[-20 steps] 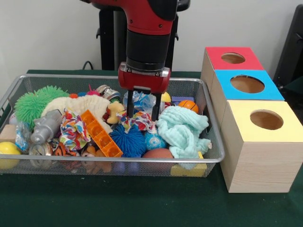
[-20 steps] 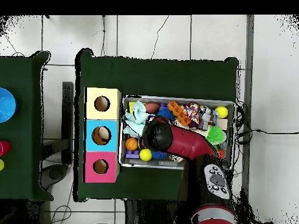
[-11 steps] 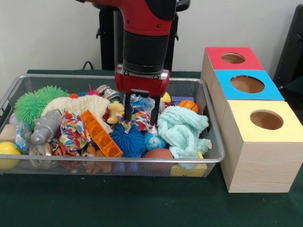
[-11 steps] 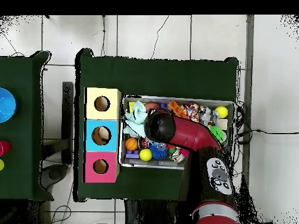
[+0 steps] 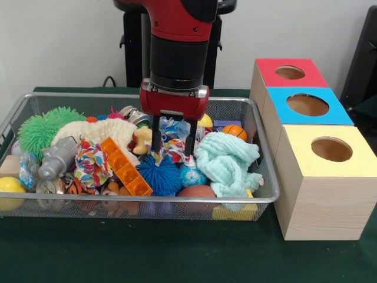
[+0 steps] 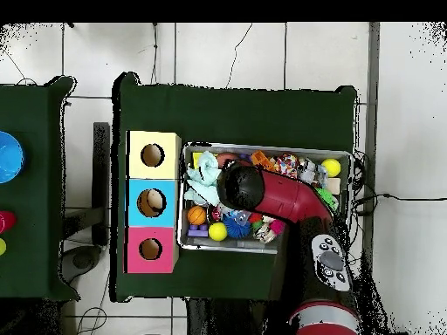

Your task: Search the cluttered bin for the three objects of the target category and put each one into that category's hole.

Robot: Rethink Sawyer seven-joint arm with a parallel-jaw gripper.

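Red arm low over the bin, fingers spread

Red/black arm hangs over the wire bin on the green tabletop. End effector is at the bin's middle, its two dark fingers spread apart w/ a multicolour rag toy between and under the tips. Can't tell if the tips touch it; nothing is pinched.

Just below the tips in front view: blue spiky ball and a small blue patterned ball. Right of them a mint cloth heaped by the bin's right wall, w/ a small orange basketball behind it. Brown ball sits at the front wall. Left of centre an orange block lies tilted, next to a 2nd colourful rag, a grey toy, cream plush and a green spiky ball. Yellow ball at the front-left corner.

Three wood boxes stand in a row just beside the bin's right wall, each w/ a round hole on top: red box farthest, blue box in the middle, yellow box nearest. Overhead view: arm covers the bin's centre; the blue box's hole shows smth pale inside, can't tell what.
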